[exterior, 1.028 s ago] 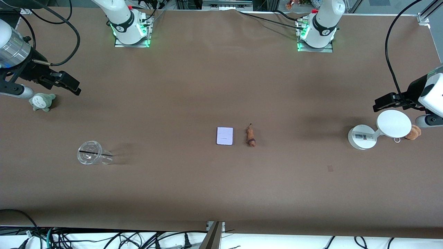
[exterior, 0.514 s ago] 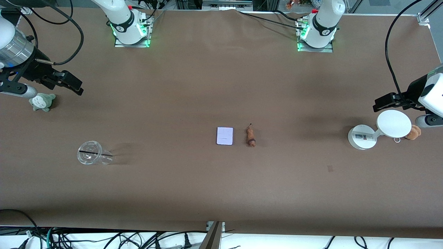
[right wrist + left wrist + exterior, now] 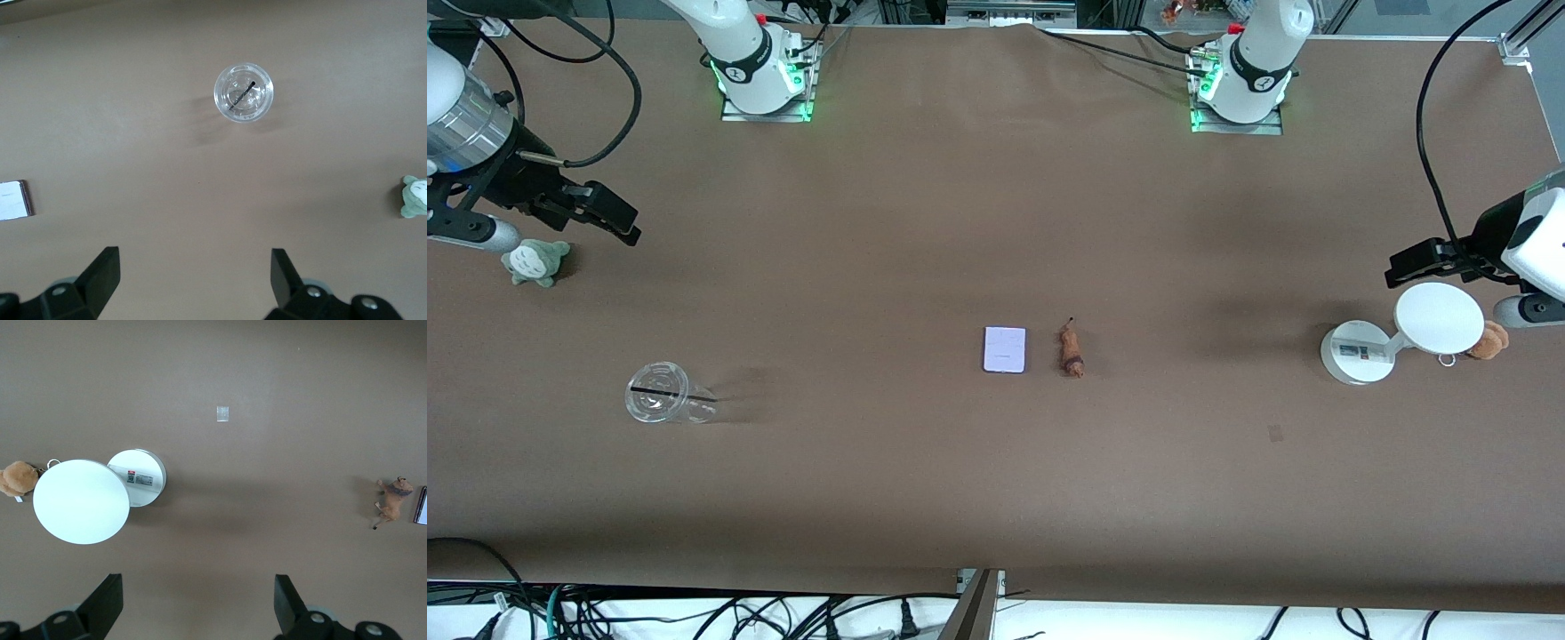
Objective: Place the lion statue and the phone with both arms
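While both arms wait at the counter's ends, the phone [image 3: 1005,349], a flat pale lavender near-square, lies mid-counter [image 3: 960,222] just beside the lion statue [image 3: 1071,350], a small orange-brown figurine with a thin dark tail. In the wrist views the phone is cut off at the frame edge. The left end effector [image 3: 1405,264] hangs spread and empty above a white round-based stand [image 3: 1400,331], which partly hides a tan plush bear [image 3: 1490,340]. The right end effector [image 3: 609,219], also spread and empty, hangs near a grey-green plush toy [image 3: 534,261]. A clear plastic lidded cup [image 3: 663,404] stands nearer the front camera.
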Controlling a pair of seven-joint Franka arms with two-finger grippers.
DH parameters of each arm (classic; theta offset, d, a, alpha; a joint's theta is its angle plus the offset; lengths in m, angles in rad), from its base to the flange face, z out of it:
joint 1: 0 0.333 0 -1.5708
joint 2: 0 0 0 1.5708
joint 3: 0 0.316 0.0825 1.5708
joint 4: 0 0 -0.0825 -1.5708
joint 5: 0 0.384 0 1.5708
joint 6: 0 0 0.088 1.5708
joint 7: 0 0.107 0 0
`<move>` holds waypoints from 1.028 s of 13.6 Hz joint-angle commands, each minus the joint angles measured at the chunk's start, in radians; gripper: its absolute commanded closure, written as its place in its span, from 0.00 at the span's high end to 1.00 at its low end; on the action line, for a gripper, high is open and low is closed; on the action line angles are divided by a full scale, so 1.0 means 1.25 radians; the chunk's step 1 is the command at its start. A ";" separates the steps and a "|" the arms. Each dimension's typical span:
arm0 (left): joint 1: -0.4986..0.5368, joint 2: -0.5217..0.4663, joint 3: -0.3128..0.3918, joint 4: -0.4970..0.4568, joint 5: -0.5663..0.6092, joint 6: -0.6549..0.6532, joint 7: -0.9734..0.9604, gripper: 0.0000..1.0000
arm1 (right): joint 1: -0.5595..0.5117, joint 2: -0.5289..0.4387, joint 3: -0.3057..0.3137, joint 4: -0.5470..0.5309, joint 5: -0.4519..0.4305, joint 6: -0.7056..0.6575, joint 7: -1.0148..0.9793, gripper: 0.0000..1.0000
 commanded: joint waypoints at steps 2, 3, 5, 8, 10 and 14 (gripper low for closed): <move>-0.005 0.011 0.003 0.024 0.007 -0.007 0.016 1.00 | 0.003 -0.003 0.003 0.008 0.000 -0.001 0.015 1.00; -0.005 0.011 0.003 0.024 0.007 -0.007 0.016 1.00 | 0.003 -0.003 0.003 0.008 0.000 -0.001 0.014 1.00; -0.005 0.011 0.003 0.024 0.007 -0.007 0.016 1.00 | 0.003 -0.003 0.002 0.008 -0.002 0.005 0.014 1.00; -0.004 0.011 0.003 0.024 0.007 -0.007 0.016 1.00 | 0.003 -0.003 0.002 0.008 -0.001 0.008 0.014 1.00; -0.005 0.010 0.003 0.024 0.007 -0.007 0.016 1.00 | 0.003 -0.003 0.002 0.008 -0.001 0.008 0.014 1.00; -0.004 0.013 0.003 0.024 0.007 -0.006 0.016 1.00 | 0.003 -0.002 0.002 0.008 0.003 0.008 0.015 1.00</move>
